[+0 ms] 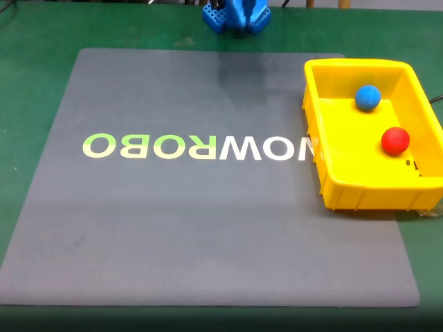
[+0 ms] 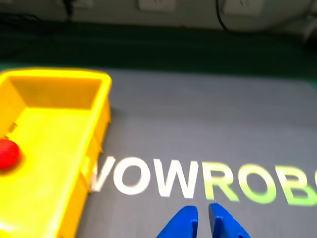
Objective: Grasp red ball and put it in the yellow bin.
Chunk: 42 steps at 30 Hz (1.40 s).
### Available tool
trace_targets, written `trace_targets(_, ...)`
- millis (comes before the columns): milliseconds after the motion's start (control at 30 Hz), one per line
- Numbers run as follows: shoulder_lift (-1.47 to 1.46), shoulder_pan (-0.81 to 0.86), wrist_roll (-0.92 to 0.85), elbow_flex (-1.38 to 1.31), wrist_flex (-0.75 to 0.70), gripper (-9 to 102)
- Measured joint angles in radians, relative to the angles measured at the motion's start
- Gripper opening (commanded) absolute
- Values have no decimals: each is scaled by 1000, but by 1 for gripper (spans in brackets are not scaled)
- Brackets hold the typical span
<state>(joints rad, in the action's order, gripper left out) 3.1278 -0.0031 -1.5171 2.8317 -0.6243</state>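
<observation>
The red ball (image 1: 395, 140) lies inside the yellow bin (image 1: 332, 176) near its right wall, next to a blue ball (image 1: 367, 97). In the wrist view the red ball (image 2: 7, 153) rests on the floor of the yellow bin (image 2: 91, 148) at the left edge. My blue gripper (image 2: 203, 214) enters from the bottom of the wrist view with its fingers nearly touching and nothing between them, over the grey mat and well away from the bin. The blue arm (image 1: 237, 15) sits at the top of the fixed view.
A grey mat (image 1: 208, 228) with the lettering "WOWROBO" (image 1: 201, 147) covers the green table (image 1: 34, 41). The bin stands on the mat's right side in the fixed view. Cables (image 2: 233, 20) hang along the far wall in the wrist view.
</observation>
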Motion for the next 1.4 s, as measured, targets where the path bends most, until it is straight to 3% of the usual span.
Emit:
trace_targets(233, 164, 41, 6, 193, -58, 0)
trace_targets(533, 183, 44, 38, 238, -120, 0)
trace_targets(1167, 184, -5, 69, 238, -635, 0)
trace_targets(1400, 184, -5, 72, 238, -686, 0)
